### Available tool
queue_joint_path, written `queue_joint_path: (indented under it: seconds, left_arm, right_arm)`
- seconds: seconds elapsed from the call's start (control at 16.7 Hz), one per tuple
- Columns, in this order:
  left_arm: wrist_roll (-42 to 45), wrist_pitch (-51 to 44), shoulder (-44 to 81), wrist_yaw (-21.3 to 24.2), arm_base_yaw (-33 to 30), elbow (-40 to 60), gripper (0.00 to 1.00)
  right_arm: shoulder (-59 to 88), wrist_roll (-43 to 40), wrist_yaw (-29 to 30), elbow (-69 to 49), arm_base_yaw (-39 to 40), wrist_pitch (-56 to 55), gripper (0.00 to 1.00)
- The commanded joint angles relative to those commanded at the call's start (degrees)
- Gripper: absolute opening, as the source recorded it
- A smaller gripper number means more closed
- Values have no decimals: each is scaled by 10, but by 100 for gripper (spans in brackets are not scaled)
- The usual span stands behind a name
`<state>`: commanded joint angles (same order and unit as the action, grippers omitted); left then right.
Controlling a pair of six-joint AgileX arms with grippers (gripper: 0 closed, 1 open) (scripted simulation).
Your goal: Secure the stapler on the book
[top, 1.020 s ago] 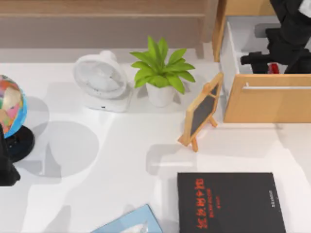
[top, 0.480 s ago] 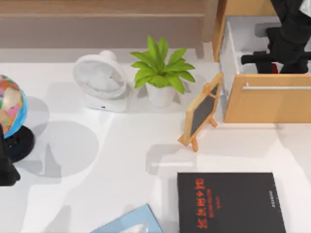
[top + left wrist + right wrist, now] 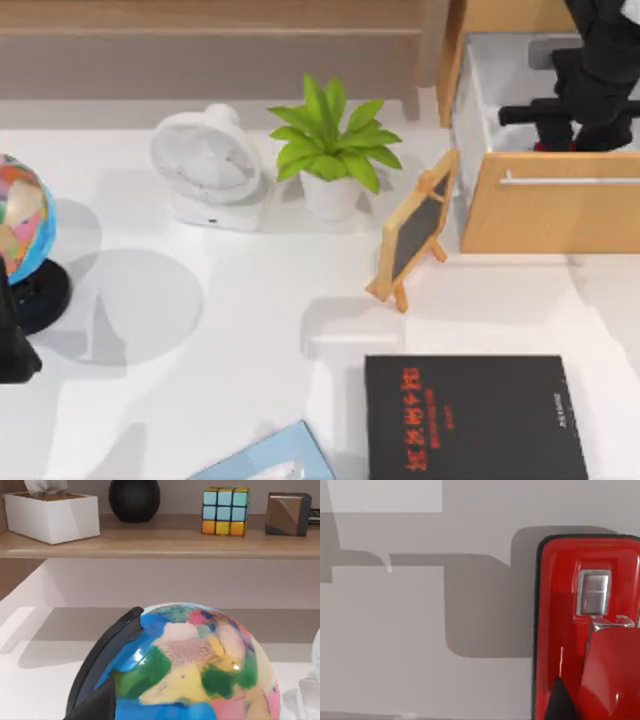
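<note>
My right pincer (image 3: pixel 572 128) sits over the open drawer (image 3: pixel 545 205), grip unclear; the stapler (image 3: pixel 587 630) lies inside it. The book (image 3: pixel 472 415) waits bare; lifting and placing remain.

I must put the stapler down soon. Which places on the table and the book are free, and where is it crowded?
The book's cover is bare apart from its print. Bare tabletop lies between the globe, fan and book. It is crowded around the plant, small chalkboard and drawer, where the right gripper works.
</note>
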<state>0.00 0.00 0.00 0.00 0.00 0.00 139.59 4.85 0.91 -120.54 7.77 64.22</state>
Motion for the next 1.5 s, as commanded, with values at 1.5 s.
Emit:
queue_joint_path:
  seconds: [1.5]
  left_arm:
    - [0,0,0,0,0,0,100]
  right_arm:
    - [-453,351,38,503,308,-82,0]
